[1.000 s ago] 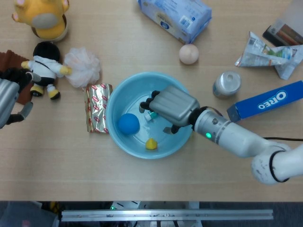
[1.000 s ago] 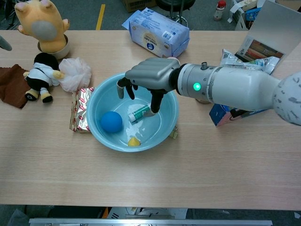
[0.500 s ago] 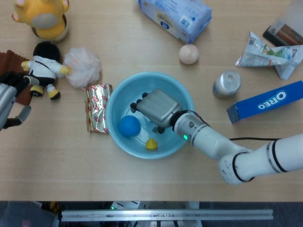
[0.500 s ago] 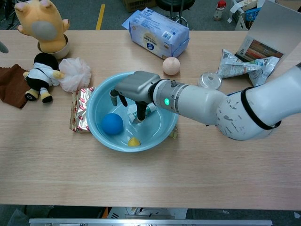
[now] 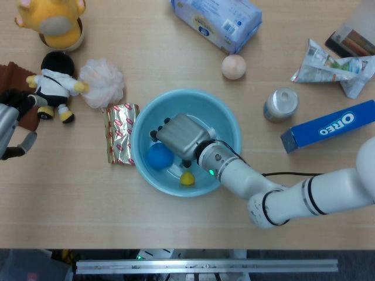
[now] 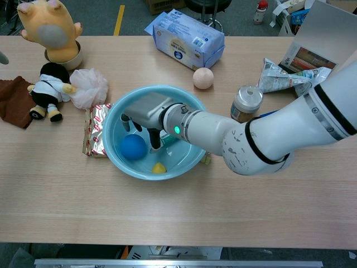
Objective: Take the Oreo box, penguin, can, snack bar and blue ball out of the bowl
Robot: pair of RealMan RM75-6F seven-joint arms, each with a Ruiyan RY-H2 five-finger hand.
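- The bowl (image 6: 196, 146) sits mid-table, a light, smooth basin that could skid if a hand drags on its wall.
- The Oreo box (image 5: 328, 133), penguin (image 5: 54, 82), can (image 5: 280, 104) and snack bar (image 5: 120, 142) all lie outside the bowl on the table.
- The right hand (image 6: 143, 113) reaches into the bowl from above, fingers spread and curled downward around the ball, holding nothing that I can see.
- The left hand (image 5: 10, 126) hovers above the table's left edge near the penguin; whether it is spread or closed I cannot tell.
- The ball (image 6: 133, 146) lies on the bowl's floor, left of centre, just under the right fingers. It looks light, round and likely to roll away; best taken by cupping it from opposite sides across its widest part.
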